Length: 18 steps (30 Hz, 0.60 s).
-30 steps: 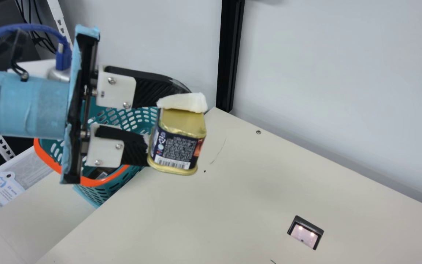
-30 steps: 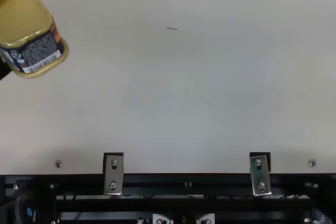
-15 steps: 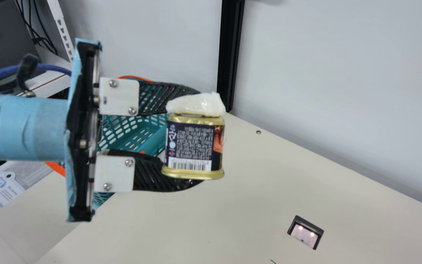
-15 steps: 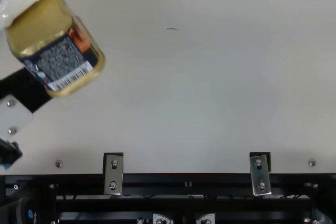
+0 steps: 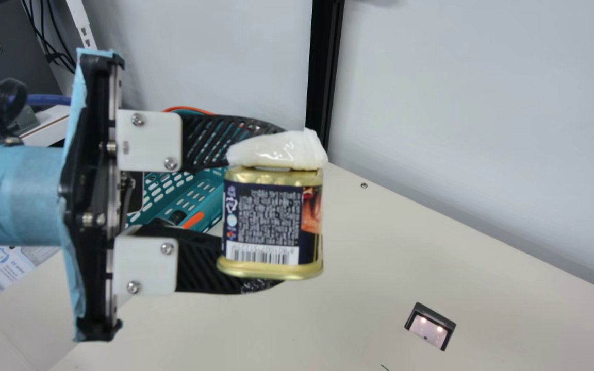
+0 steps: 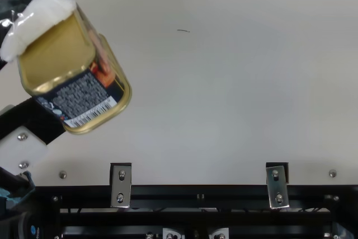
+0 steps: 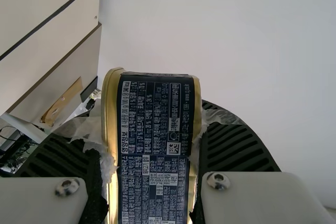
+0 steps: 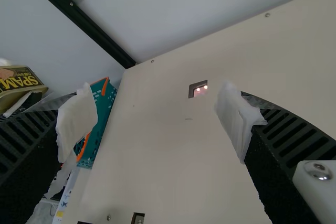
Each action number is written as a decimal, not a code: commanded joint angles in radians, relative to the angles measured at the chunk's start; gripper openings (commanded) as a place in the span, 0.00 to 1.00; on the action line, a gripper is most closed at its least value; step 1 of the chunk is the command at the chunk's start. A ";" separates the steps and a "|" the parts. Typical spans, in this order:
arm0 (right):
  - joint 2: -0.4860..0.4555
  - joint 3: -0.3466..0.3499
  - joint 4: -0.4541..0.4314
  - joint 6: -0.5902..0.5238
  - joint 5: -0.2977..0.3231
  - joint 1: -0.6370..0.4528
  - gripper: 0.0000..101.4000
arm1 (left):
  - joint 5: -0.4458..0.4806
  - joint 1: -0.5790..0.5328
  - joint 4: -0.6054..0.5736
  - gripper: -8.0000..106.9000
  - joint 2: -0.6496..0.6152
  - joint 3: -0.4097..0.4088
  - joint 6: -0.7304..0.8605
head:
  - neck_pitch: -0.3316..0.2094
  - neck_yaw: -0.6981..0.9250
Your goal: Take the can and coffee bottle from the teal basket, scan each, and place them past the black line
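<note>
can (image 5: 276, 176) with dark barcoded label (image 5: 268, 216)

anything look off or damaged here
Nothing looks spilled, and the can sits between the left gripper's fingers without visible dents. Two small oddities: the white padding on the right gripper is crumpled with ragged edges, and a short dark mark stands out on the pale table.
</note>
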 commanded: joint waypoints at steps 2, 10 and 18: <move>0.000 0.000 0.000 0.000 0.000 0.000 1.00 | 0.000 0.000 0.000 0.16 0.000 0.000 0.000 | -0.032 0.011; 0.000 0.000 0.000 0.000 0.000 0.000 1.00 | -0.041 0.005 0.014 0.16 -0.002 0.015 0.043 | -0.032 0.011; 0.000 0.000 0.000 0.000 0.000 0.000 1.00 | -0.365 -0.062 0.158 0.16 -0.022 0.056 0.222 | -0.032 0.011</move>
